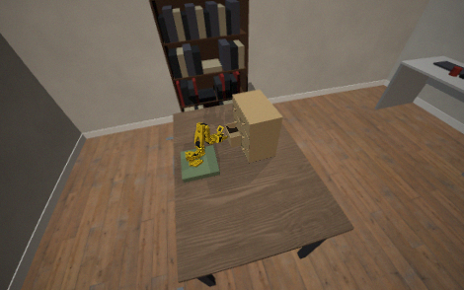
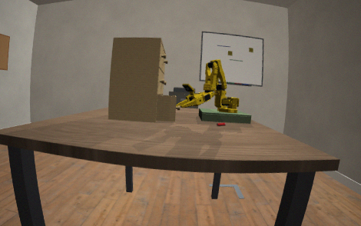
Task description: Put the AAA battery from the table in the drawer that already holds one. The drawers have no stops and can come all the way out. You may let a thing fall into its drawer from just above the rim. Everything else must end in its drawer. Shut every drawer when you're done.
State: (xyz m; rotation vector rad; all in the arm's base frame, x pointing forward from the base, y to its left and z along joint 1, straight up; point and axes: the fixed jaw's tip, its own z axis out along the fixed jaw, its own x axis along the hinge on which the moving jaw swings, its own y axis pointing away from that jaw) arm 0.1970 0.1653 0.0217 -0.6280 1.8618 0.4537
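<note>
A tan drawer cabinet (image 1: 257, 125) stands on the table; it also shows in the exterior view (image 2: 136, 78). One low drawer (image 2: 166, 108) (image 1: 236, 132) is pulled partly out toward the arm. Its inside is hidden. My gripper (image 2: 180, 104) reaches to the front of that drawer, just beside its face (image 1: 226, 133). Its jaw stands a little apart with nothing between the fingers. A small red object (image 2: 220, 124), which seems to be the AAA battery, lies on the table in front of the arm's green base (image 2: 224, 115).
The arm's green base plate (image 1: 199, 165) sits at the table's left side. Knobs of the upper drawers (image 2: 164, 69) stick out of the cabinet front. A bookshelf (image 1: 202, 49) stands behind the table.
</note>
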